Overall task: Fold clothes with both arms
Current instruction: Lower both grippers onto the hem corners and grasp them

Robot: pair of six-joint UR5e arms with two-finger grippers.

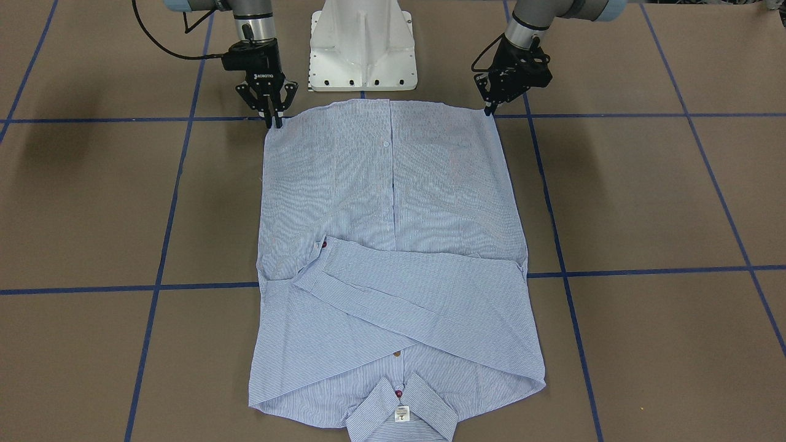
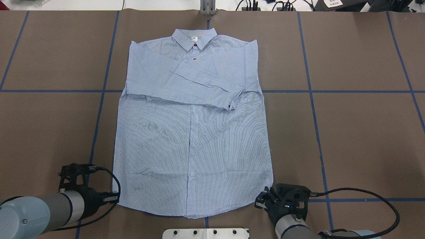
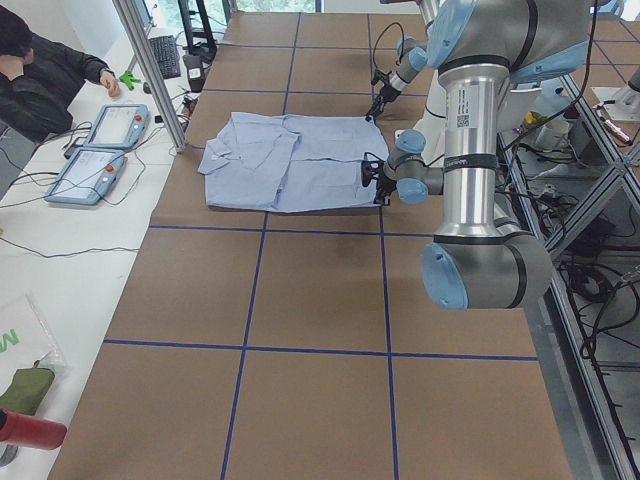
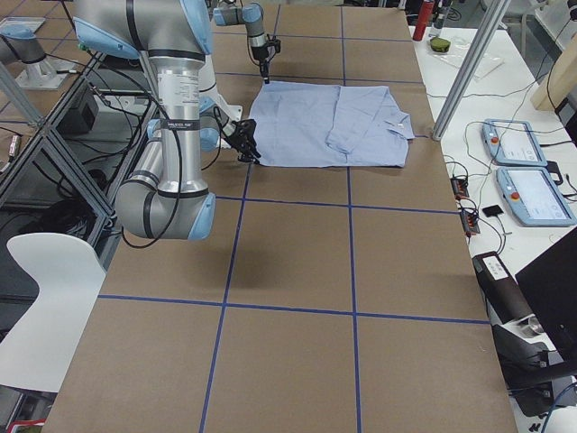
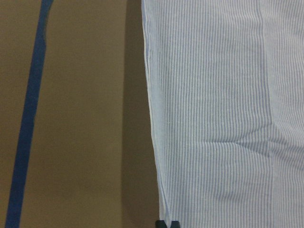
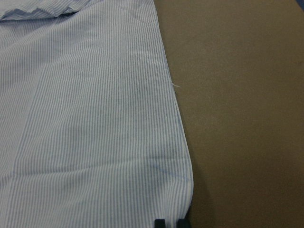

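The blue-and-white striped shirt [image 1: 393,202] lies flat on the brown table, collar far from the robot and both sleeves folded across the chest [image 2: 186,83]. My left gripper [image 1: 489,110] is down at the hem corner on my left, with its fingertips closed on the shirt's edge in the left wrist view [image 5: 167,223]. My right gripper [image 1: 274,120] is down at the other hem corner, closing on the edge in the right wrist view [image 6: 171,222]. In the overhead view the left gripper [image 2: 114,198] and the right gripper [image 2: 260,202] flank the hem.
The white pedestal base [image 1: 362,49] stands just behind the hem. Blue tape lines [image 1: 166,233] cross the table. An operator [image 3: 40,70] and two teach pendants [image 3: 100,150] are at a side bench beyond the collar end.
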